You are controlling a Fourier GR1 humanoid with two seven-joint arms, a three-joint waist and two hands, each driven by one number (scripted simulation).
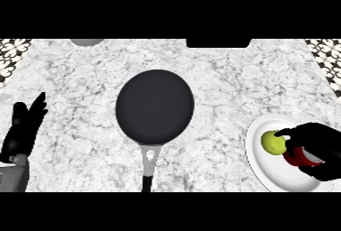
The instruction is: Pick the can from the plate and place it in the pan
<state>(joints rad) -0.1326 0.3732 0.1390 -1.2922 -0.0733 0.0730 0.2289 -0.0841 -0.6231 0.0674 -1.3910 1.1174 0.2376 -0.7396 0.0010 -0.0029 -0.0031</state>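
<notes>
Right hand (321, 151), at the lower right, curls fingers and thumb round the can (273, 142), which is over the white plate (274, 173); whether it touches the plate cannot be told. Left of the plate, apart from it, lies the dark pan (155, 106), its handle (149, 164) toward the lower edge. Left hand (23, 128) rests at the left edge, fingers straight and up.

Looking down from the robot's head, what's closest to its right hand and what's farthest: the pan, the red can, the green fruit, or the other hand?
1. Red can: held in the right hand, at the plate.
2. Green fruit: just left of the fingers, same plate.
3. Pan: middle of the counter.
4. Left hand: far left edge, resting open.
</notes>
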